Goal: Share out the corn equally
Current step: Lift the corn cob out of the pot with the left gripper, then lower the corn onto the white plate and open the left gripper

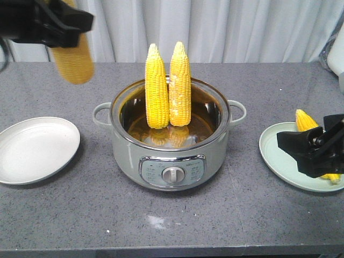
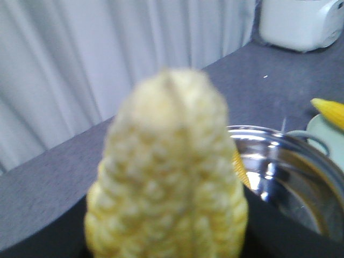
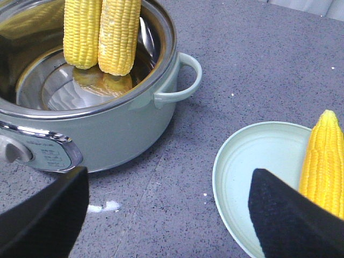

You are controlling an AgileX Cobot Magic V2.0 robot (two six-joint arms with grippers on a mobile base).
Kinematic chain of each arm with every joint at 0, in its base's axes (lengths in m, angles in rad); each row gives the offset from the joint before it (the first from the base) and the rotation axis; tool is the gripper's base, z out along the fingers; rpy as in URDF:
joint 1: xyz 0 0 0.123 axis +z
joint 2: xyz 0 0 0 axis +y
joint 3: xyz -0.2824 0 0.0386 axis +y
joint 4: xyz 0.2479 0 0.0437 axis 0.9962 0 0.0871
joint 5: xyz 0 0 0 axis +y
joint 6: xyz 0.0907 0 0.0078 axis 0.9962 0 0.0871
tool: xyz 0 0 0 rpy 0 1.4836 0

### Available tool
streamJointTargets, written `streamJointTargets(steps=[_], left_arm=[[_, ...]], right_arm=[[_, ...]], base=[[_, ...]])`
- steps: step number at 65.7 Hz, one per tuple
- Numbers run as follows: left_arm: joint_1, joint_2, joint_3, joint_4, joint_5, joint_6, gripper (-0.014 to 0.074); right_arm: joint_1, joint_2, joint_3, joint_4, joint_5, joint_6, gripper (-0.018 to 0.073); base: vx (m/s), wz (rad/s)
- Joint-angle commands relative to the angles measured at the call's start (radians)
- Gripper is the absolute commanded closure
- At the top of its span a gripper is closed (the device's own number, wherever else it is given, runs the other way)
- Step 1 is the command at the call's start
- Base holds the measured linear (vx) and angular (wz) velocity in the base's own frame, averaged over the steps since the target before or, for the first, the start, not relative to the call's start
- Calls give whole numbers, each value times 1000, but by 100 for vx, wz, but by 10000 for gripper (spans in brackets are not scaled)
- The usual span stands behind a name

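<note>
One cob, the held cob [image 1: 74, 62], hangs clamped in the left hand [image 1: 67, 29], its long axis near upright and slightly tilted. In the front view the white plate [image 1: 37, 150] lies at about 7 o'clock from it, well below (so the left arm is plainly the nearer one). Two standing cobs [image 1: 157, 88], ridged and glossy, lean together in the steel-lined pot [image 1: 169, 156]. At 3 o'clock from the pot, the right hand [image 1: 314, 148] hovers with jaws wide over the green plate [image 1: 274, 156], where the lying cob [image 1: 305, 121] rests on smooth glaze above the speckled grey bench [image 1: 236, 215].
</note>
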Motion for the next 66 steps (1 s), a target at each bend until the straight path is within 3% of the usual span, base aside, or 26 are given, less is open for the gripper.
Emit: streamJointTargets(steps=[1,8,17,42,66], left_arm=[[31,-27,-94,159,34,-177,359],[57,-6,-153,350,158,-314,359],[87,33,-176,460,258,-380,359],[179,211,-177,478,432,-391,359],[231,358,-177,476,474,-396,359]], right_arm=[[-2,-10,-24,0,-65,-10,-34],[-2,-10,-24,0,-65,-10,-34],[-2,-10,-24,0,-65,-10,-34],[-2,-10,-24,0,-65,-10,-34],[-2,-10,-24,0,-65,-10,-34]], base=[[0,0],[0,0],[0,0],[0,0],[0,0]])
